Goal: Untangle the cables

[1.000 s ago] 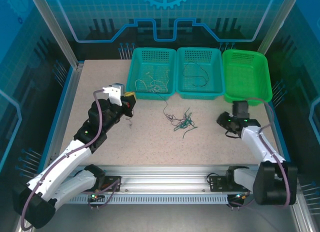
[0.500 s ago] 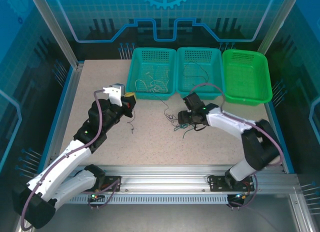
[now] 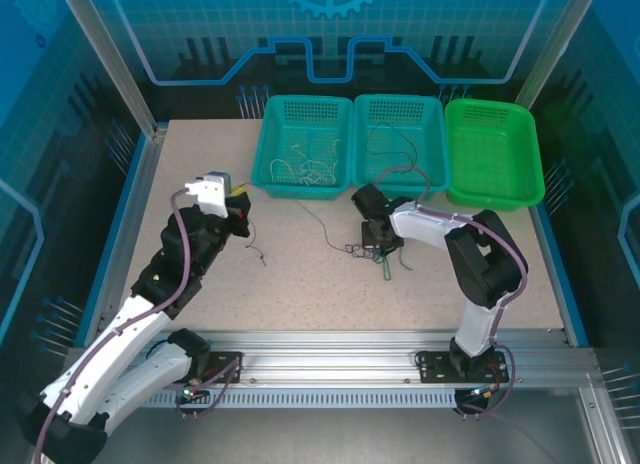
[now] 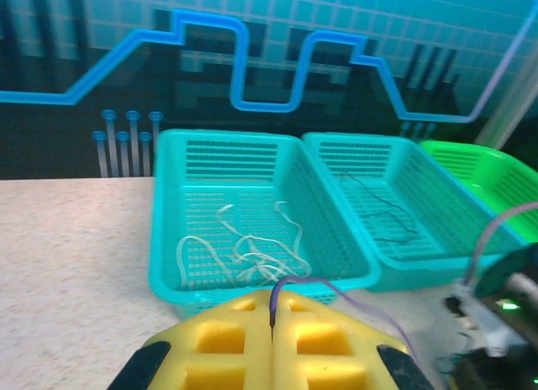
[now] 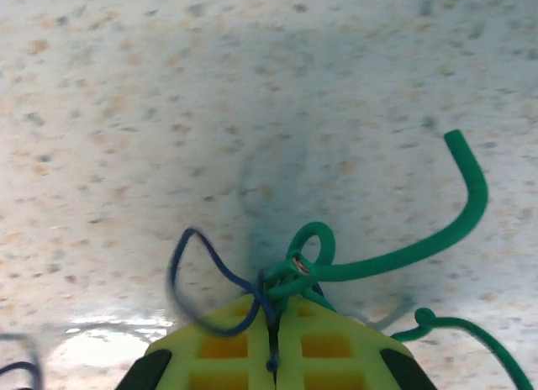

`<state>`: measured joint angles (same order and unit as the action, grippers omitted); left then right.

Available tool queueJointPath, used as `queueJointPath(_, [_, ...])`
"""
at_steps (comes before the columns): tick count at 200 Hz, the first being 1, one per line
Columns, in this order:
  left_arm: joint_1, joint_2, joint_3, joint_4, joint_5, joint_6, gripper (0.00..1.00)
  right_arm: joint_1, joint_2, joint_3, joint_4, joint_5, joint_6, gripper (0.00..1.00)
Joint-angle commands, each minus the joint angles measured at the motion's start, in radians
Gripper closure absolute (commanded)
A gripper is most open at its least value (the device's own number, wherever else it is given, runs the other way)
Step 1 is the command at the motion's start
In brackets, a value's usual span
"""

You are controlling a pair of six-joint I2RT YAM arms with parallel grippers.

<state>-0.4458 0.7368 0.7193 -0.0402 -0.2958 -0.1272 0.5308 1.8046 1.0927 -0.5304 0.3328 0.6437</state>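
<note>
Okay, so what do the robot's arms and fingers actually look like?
Both the left arm and right arm are white shells with black joints, and a purple cable loops along each. The left fingers and right fingers are yellow blocks with square recesses, black-edged at the outer sides.

blue circuit-print walls [image 3: 320,44], speckled tbl [image 3: 300,294]

The cables [image 3: 352,249] lie on the table [image 3: 200,164] — three baskets [image 3: 400,192] behind them.
</note>
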Motion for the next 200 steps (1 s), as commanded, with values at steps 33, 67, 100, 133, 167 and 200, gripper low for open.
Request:
queueJointPath(33, [0.180,-0.107,0.043,-0.172,-0.174,-0.029,1.00,-0.400,-0.301,-0.260,0.028,-0.086,0.062,1.00])
queueJointPath(67, [0.299,-0.170,0.047,-0.227,-0.170,-0.068,1.00,-0.677,-0.436,-0.367,0.070,-0.161,0.093,1.00])
queueJointPath(100, [0.331,-0.176,0.052,-0.241,-0.131,-0.095,1.00,-0.734,-0.463,-0.369,0.076,-0.189,0.072,1.00])
queueJointPath(133, [0.357,-0.171,0.066,-0.247,-0.177,-0.084,1.00,-0.844,-0.481,-0.352,0.054,-0.214,0.062,0.96])
queueJointPath(167, [0.467,-0.157,0.075,-0.264,-0.077,-0.150,1.00,-0.866,-0.505,-0.378,0.086,-0.276,0.042,0.98])
queueJointPath(200, [0.472,-0.099,0.034,-0.168,0.179,-0.176,1.00,-0.715,-0.481,-0.358,0.084,-0.372,-0.025,1.00])
